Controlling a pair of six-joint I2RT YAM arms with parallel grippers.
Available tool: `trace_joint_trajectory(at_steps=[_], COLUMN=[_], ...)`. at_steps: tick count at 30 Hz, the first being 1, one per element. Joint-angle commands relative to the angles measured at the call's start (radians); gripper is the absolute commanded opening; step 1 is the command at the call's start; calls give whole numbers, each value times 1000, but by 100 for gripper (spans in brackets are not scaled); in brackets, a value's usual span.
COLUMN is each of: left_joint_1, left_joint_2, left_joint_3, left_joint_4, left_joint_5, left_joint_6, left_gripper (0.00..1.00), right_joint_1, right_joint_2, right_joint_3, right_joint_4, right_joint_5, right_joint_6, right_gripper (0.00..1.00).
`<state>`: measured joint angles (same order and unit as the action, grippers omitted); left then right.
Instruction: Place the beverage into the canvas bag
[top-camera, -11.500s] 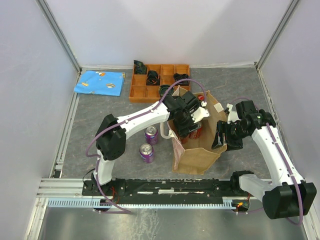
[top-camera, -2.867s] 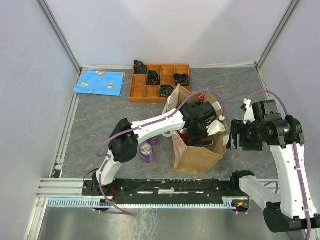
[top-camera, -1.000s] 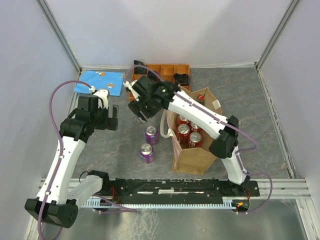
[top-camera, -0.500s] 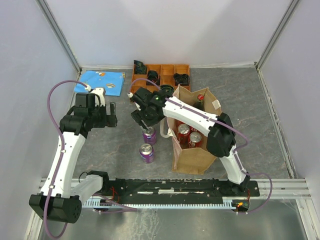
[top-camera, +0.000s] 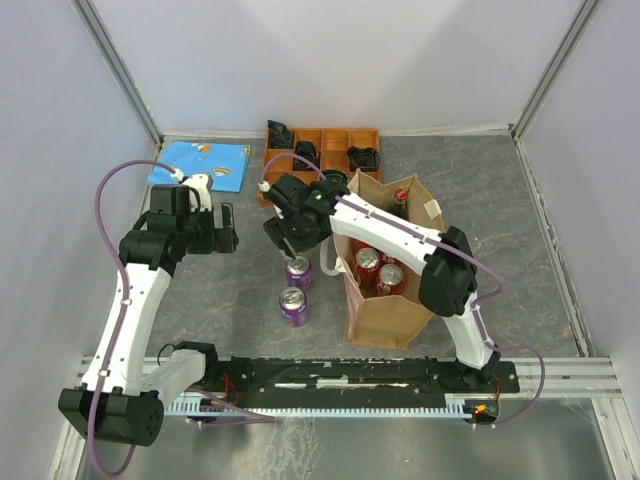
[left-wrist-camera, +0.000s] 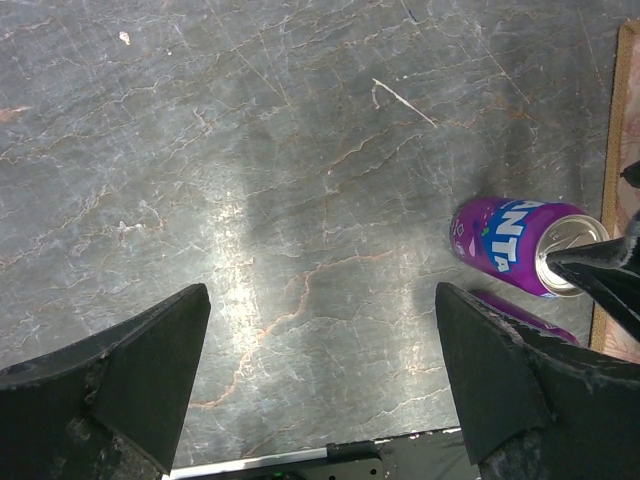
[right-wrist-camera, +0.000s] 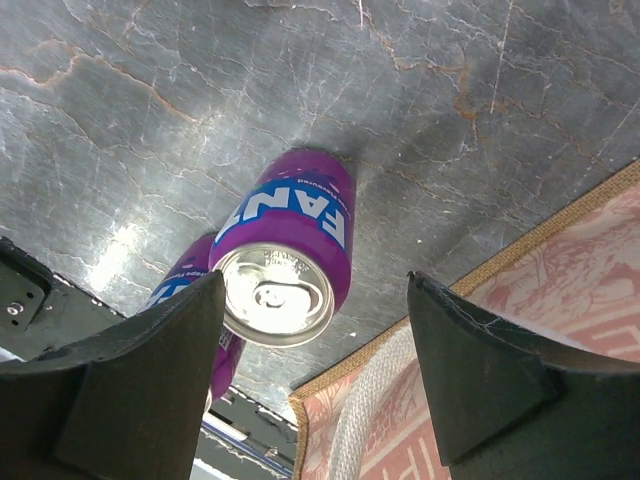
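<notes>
grey marbled surface (top-camera: 200, 300), boxed in by pale walls (top-camera: 330, 60), carries everything. the canvas bag (top-camera: 395, 315) stands upright at about 3 o'clock from the centre with its mouth open and red cans (top-camera: 378, 270) standing inside. just beside its 9 o'clock wall, outside the bag, two more drinks stand upright on the surface: the farther purple can (top-camera: 298, 270) and the nearer purple can (top-camera: 292, 306). an orange compartment tray (top-camera: 335, 138) lies at 12 o'clock, and a blue cloth (top-camera: 200, 166) at 10 o'clock.

the right arm (top-camera: 400, 232) rises from its base at 5 o'clock, bends at the elbow by the bag's 3 o'clock wall and stretches across the bag's mouth toward 9 o'clock, wrist turned down. the right gripper (top-camera: 288, 243) hangs directly above the farther purple can, jaws spread wide and holding nothing. in the wrist view the can's silver top shows between the two fingers (right-wrist-camera: 140, 380). whether a fingertip touches the rim cannot be told.

the left arm (top-camera: 135, 300) climbs from 7 o'clock, folds high on the 9 o'clock side and points its wrist toward 3 o'clock. the left gripper (top-camera: 226, 232) is spread fully wide and empty over bare surface, apart from the cans, at their 10 o'clock.
</notes>
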<state>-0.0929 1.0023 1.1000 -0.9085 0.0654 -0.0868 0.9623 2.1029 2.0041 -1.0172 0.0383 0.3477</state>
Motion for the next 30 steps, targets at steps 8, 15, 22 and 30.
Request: trace_joint_trajectory(at_steps=[8, 15, 22, 30], left_joint_1=[6, 7, 9, 10], left_joint_2=[18, 15, 9, 7], left_joint_3=[34, 33, 23, 14], left_joint_4=[51, 34, 21, 24], left_joint_5=[54, 60, 68, 74], left_joint_6=[-37, -54, -62, -60], left_gripper=[100, 99, 99, 99], right_joint_1=[39, 85, 100, 100], right_joint_2=[-52, 48, 91, 99], right_joint_3=[11, 82, 113, 101], right_joint_4=[0, -70, -108, -119], right_joint_5=[3, 37, 81, 106], right_joint_6=[23, 7, 7, 13], right_gripper=[81, 81, 81, 81])
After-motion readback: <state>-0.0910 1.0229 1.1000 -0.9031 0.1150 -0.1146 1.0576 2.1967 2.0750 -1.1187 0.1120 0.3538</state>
